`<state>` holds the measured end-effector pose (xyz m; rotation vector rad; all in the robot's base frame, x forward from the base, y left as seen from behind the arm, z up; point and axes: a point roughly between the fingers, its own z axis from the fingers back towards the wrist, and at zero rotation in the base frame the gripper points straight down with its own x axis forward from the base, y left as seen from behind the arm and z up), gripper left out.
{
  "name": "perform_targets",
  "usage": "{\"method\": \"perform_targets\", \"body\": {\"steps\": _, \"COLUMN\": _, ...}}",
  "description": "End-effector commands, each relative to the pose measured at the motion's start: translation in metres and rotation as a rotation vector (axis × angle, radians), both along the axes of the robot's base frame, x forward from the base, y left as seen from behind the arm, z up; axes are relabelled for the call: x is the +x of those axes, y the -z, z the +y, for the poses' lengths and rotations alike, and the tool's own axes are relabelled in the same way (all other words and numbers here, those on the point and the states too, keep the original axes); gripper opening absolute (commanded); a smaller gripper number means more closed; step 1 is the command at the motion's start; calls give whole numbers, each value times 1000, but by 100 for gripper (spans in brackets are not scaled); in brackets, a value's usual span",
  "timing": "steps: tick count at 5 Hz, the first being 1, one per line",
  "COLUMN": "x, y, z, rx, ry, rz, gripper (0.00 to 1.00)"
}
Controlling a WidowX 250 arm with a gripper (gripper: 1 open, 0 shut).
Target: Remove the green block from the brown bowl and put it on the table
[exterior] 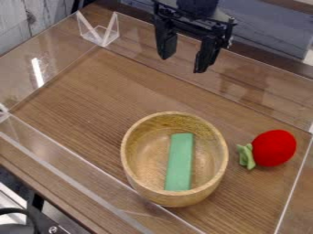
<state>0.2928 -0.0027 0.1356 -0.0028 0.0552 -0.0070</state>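
The green block [181,162] is a flat green bar lying lengthwise on the floor of the brown bowl [145,137], a round tan wooden bowl near the front of the table [98,96]. My gripper [184,52] hangs above the far part of the table, well behind and above the bowl. It points down, its two black fingers [163,42] spread apart with nothing between them. It touches neither the block nor the bowl.
A red strawberry-like toy [274,147] with a green leaf lies just right of the bowl. Low clear acrylic walls [49,55] border the tabletop on all sides, with a clear angled piece [97,30] at the back left.
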Motion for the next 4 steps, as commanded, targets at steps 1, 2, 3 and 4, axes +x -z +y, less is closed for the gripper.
{"method": "perform_targets", "body": {"steps": 1, "x": -6, "y": 18, "z": -4, "rx": -4, "ry": -112, "rz": 33, "gripper": 100}}
{"method": "perform_targets", "body": {"steps": 2, "x": -28, "y": 29, "z": -19, "rx": -21, "ry": -224, "rz": 58, "gripper": 100}}
{"method": "perform_targets", "body": {"steps": 3, "x": -51, "y": 32, "z": -33, "rx": -40, "ry": -299, "rz": 62, "gripper": 100}}
{"method": "perform_targets", "body": {"steps": 4, "x": -65, "y": 38, "z": -29, "rx": -44, "ry": -321, "rz": 65, "gripper": 100}}
